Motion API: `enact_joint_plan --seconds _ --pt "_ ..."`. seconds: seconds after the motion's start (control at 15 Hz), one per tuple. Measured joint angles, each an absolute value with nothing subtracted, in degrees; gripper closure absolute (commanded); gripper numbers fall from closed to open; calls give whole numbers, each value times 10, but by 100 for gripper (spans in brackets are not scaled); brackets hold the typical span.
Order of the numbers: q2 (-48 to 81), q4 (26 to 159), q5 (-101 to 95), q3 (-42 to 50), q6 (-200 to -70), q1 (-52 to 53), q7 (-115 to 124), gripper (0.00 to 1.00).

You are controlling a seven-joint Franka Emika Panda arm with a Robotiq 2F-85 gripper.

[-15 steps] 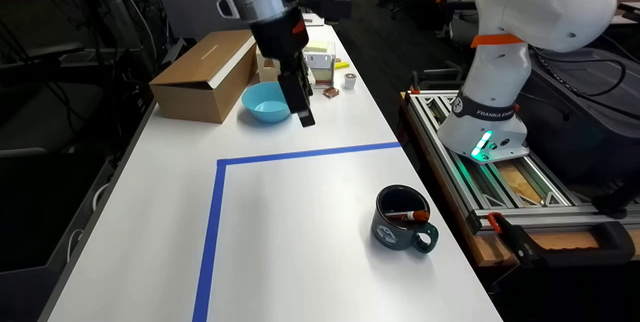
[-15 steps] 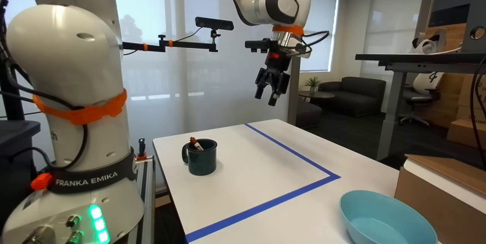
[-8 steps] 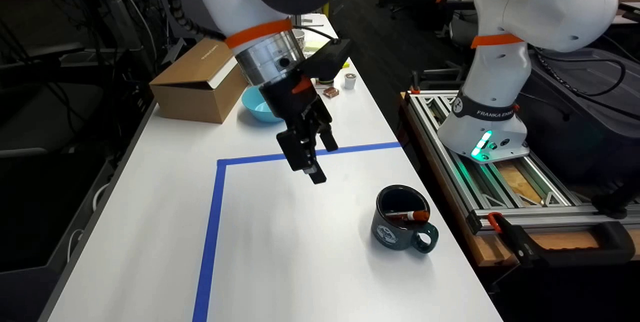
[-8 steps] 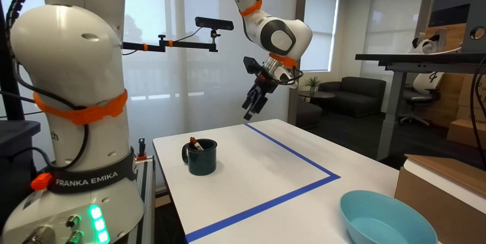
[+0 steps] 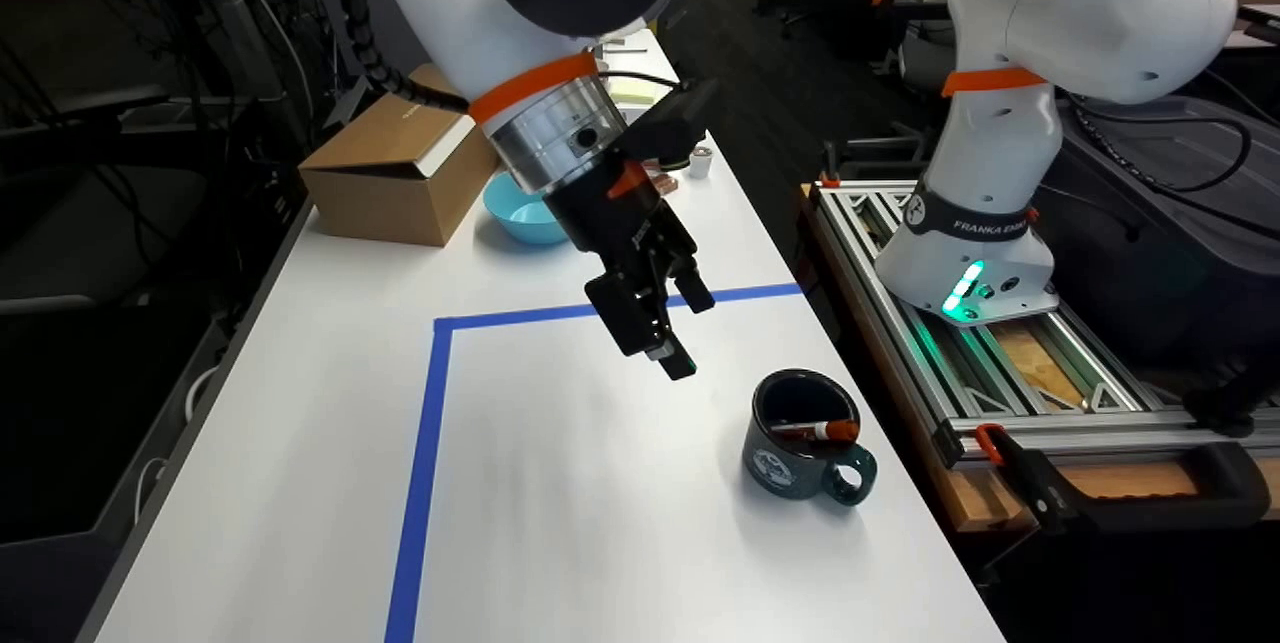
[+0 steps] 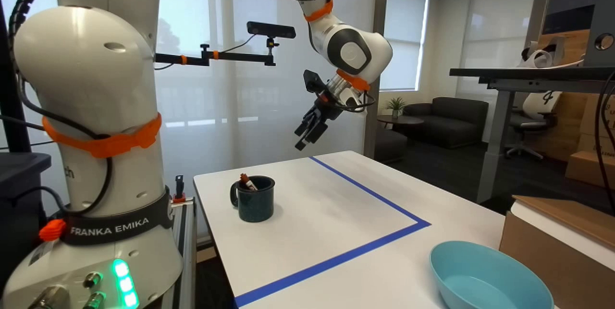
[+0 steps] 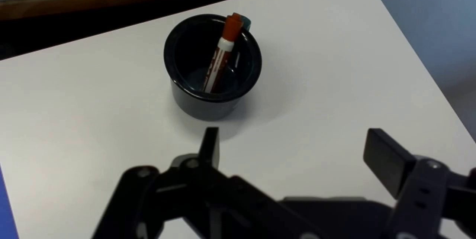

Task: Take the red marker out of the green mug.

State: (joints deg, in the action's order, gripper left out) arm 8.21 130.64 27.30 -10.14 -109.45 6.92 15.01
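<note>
The dark green mug (image 5: 772, 468) stands upright near the table edge on the robot-base side. It also shows in an exterior view (image 6: 257, 205) and in the wrist view (image 7: 204, 109). The red marker (image 7: 223, 49) leans inside it, its brownish-red cap resting at the rim on the handle side. The marker also shows in both exterior views (image 5: 830, 431) (image 6: 248, 182). My gripper (image 5: 688, 333) is open and empty, tilted, above the table and apart from the mug. In the wrist view the gripper (image 7: 297, 148) has its fingers wide apart, below the mug in the picture.
A light blue bowl (image 6: 485, 275) and a cardboard box (image 5: 400, 183) stand outside the blue tape line (image 5: 425, 453). A small white cup (image 5: 700, 161) is farther back. The table edge runs close behind the mug, beside the robot base (image 5: 965, 253).
My gripper has come down and tilted, moving from beyond the tape line toward the mug. In the last half second it moves a little closer. The mug and marker have not moved.
</note>
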Motion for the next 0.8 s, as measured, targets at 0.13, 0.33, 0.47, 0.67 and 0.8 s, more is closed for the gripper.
enact_joint_plan --seconds 0.13,0.33,0.47,0.67,0.8 --pt "86 1309 266 -97 -1083 69 151 0" --pt "93 1315 266 -92 -1052 69 151 0" --pt "96 1322 266 -89 -1035 69 151 0" --pt "101 1330 273 -88 -1022 69 151 0" --pt "102 1338 281 -88 -1021 69 151 0"
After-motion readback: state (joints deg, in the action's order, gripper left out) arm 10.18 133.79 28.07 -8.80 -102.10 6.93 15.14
